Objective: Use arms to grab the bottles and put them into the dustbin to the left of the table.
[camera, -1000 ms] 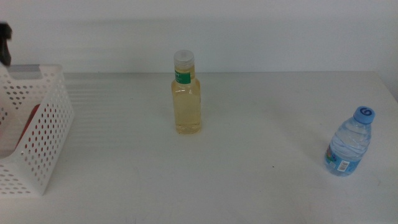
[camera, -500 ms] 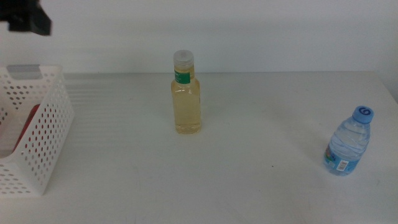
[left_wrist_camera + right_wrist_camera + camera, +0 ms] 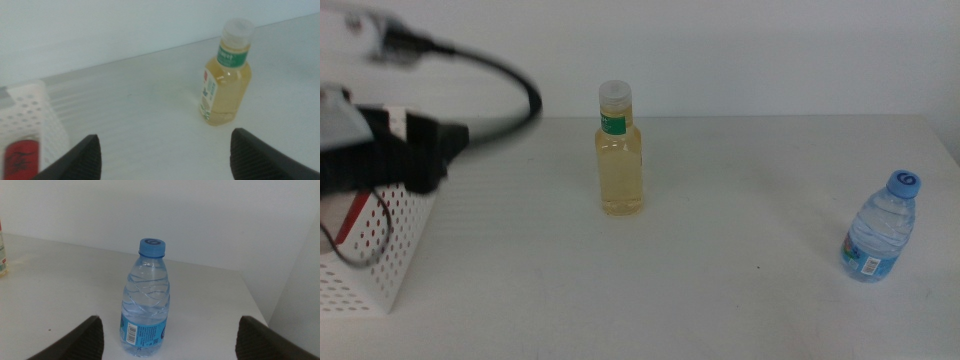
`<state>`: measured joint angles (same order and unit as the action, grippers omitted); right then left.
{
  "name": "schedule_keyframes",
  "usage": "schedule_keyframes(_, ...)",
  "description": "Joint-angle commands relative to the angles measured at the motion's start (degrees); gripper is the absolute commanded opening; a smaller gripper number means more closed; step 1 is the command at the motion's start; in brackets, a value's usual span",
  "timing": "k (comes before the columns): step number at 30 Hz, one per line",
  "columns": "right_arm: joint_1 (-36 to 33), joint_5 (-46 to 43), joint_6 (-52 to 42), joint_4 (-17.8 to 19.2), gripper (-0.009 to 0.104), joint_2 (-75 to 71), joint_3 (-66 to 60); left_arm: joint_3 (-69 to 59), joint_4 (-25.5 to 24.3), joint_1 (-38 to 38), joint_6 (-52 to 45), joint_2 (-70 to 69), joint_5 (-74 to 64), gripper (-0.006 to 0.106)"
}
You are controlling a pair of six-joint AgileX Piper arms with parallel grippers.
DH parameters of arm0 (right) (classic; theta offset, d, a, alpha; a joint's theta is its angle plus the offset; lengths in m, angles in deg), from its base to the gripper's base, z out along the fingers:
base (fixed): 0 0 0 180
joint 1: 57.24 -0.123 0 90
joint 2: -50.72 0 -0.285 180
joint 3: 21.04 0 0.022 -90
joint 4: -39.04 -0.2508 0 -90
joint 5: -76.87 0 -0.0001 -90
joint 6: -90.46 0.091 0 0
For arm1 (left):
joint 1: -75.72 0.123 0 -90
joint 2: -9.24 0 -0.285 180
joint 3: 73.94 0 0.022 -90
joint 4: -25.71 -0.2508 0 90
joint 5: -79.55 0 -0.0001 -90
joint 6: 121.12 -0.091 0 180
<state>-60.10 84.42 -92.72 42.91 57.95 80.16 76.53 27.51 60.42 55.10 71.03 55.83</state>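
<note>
Now, from the middle view, the left hand (image 3: 415,155) hangs blurred over the bin (image 3: 380,260) at the left side of the surface (image 3: 740,300). I cannot tell from here how wide it is open. The yellow bottle (image 3: 620,155) stands straight up near the middle of the surface, off to the right of that hand. The water bottle (image 3: 882,228) stands up too, far over by the right edge. So the left arm looks nearer to the yellow bottle. The right arm is not seen here.

From the left wrist view, the left hand (image 3: 165,150) is wide open and holds nothing. The yellow bottle (image 3: 226,75) stands ahead of it, a bit to one side. The red can (image 3: 20,156) lies inside the bin (image 3: 30,107).

From the right wrist view, the right hand (image 3: 170,335) is wide open and empty too. The water bottle (image 3: 146,300) stands right in front, in line with the gap between the jaws.
</note>
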Motion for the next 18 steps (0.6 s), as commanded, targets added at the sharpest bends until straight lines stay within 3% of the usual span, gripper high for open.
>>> schedule_keyframes(1,0.5,-4.3,-0.3,0.4,0.07,-1.6,0.4,-3.5,1.3,-1.1,0.9,-2.4,10.1,0.08)
schedule_keyframes(7,0.5,-4.3,-0.3,0.4,0.07,-1.6,0.4,-13.8,6.7,-3.6,0.9,-3.4,20.2,0.08)
schedule_keyframes(18,0.5,-4.3,-0.3,0.4,0.07,-1.6,0.4,-23.0,6.8,-8.4,0.9,0.3,35.3,0.08)
